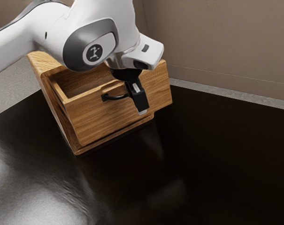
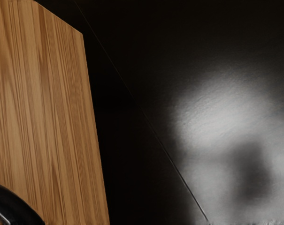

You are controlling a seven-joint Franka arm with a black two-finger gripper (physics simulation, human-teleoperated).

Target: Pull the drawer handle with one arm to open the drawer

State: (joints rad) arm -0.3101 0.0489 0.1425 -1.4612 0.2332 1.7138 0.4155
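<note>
Drawer [image 1: 109,115]: partly out, interior showing.
Handle [image 1: 114,97]: black bar on its front.
Hand [image 1: 138,99]: at the Handle's end; grip state cannot be told.
Bench [image 1: 203,164]: dark, glossy.

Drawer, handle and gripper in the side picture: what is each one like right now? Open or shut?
drawer: pulled partly out, its inside showing.
handle: on the drawer's front, with the gripper at one end.
gripper: down at the handle; I cannot tell if it is open or shut.
</note>
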